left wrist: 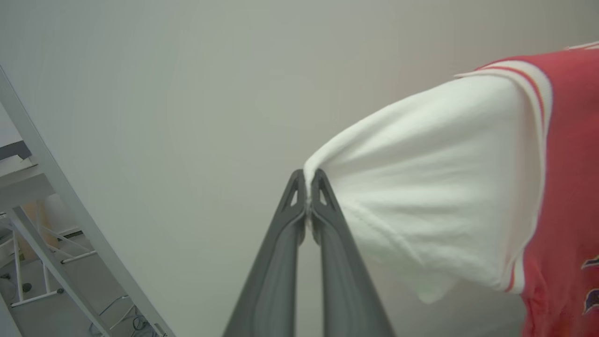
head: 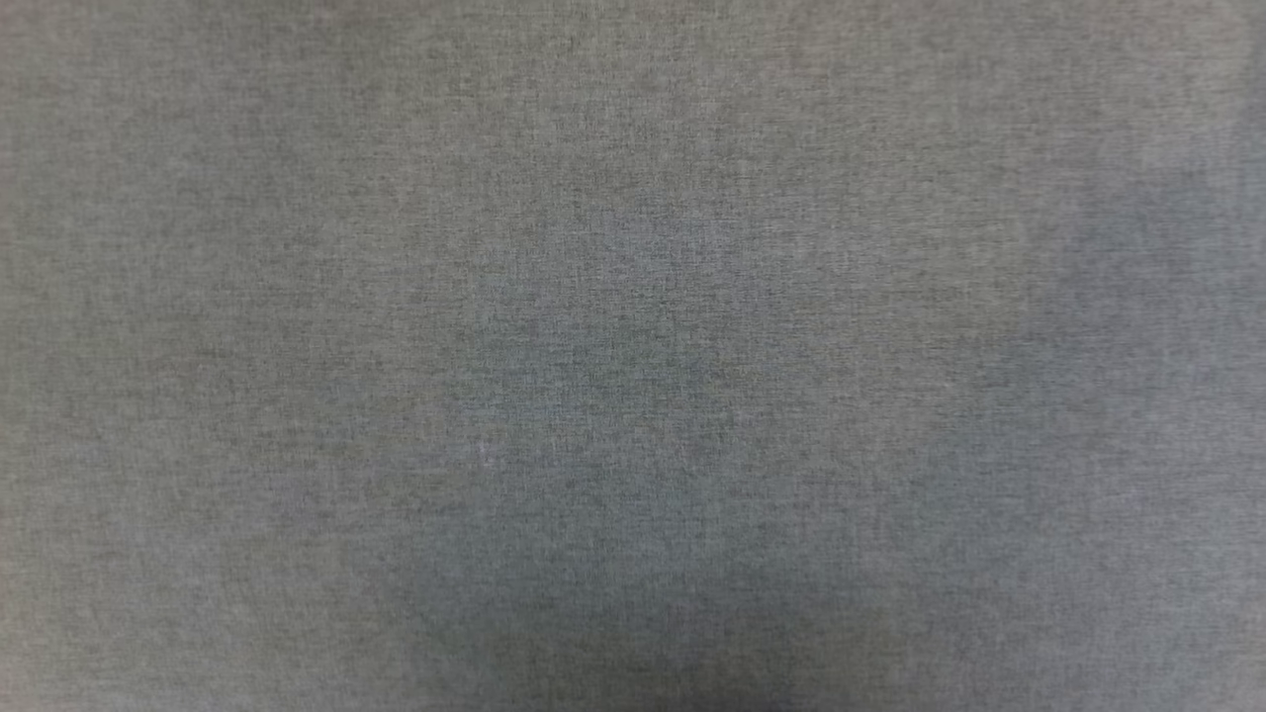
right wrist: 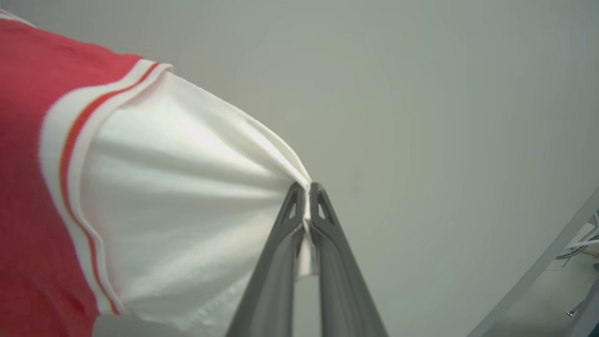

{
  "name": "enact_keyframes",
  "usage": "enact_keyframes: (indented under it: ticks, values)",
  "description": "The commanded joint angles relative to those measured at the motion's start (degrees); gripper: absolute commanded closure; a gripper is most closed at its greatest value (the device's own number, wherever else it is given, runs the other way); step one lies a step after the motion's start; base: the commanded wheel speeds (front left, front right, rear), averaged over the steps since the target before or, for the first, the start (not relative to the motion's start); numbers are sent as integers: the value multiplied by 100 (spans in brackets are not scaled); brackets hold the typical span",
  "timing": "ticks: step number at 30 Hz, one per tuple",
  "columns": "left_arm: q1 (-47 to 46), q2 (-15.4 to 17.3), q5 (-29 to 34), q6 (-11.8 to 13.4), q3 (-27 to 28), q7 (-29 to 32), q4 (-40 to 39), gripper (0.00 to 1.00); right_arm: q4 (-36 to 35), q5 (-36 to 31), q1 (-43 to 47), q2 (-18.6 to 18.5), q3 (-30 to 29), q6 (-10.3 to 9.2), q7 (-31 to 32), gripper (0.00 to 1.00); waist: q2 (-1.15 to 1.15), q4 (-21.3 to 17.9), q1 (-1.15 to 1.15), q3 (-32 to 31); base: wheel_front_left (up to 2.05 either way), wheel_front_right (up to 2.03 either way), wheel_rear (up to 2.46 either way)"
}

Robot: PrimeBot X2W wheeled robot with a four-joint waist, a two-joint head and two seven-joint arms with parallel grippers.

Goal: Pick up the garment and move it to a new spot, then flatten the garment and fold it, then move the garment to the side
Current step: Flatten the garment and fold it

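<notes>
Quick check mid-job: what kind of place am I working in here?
Probably an indoor lab or workshop bay. The signs are a grey cloth-covered work surface, bare metal frame legs and loose cables lying on a plain floor.

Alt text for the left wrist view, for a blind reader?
The left fingers are shut on the edge of the white sleeve of the shirt, pulling it taut. Its red body is at right, a metal frame at lower left.
</notes>
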Motion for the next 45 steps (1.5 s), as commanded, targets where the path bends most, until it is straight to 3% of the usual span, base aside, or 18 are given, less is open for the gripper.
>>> enact_keyframes:
  ticks: [1,8,16,20,24,31,36,39,40,45]
  values:
    - [-84,-10,-6,10,-56,-154,175,100,182,-99,-87,47,-50,-11,-138,100,0,63,-2,144,0,0,0]
    - [246,-81,-241,10,-479,-669,619,100,788,-209,46,402,-159,-11,-633,100,0,132,-2,241,0,0,0]
    - [1442,-350,-769,10,-824,-1398,1021,100,1009,366,917,691,-104,-11,-905,100,0,241,-2,-195,0,0,0]
    - [2301,-373,-1030,10,-924,-1632,1183,100,851,233,1682,589,587,-11,-964,100,0,225,-2,-606,0,0,0]
    - [3130,-384,-1124,10,-1084,-1760,1161,100,679,698,2470,521,832,-11,-967,100,0,251,-2,-1044,0,0,0]
    - [4467,-407,-1167,31,-1324,-1828,995,100,65,1632,4052,111,1294,-11,-806,100,0,325,-2,-1751,0,0,0]
    - [5471,-428,-1166,84,-1624,-1755,824,100,-587,1898,5366,-408,1874,-11,-726,100,0,398,-2,-2176,0,0,0]
    - [5951,-329,-1068,146,-1823,-1697,704,100,-969,1993,5951,-708,2151,-11,-724,100,0,396,-2,-2392,0,0,0]
    - [6418,-242,-1110,191,-1929,-1610,572,100,-1261,2016,6503,-972,2361,-11,-729,100,0,385,-2,-2610,0,0,0]
    - [6941,8,-730,365,-2304,-1545,405,100,-1530,2177,7188,-1188,2298,-11,-731,100,0,363,-2,-2937,0,0,0]
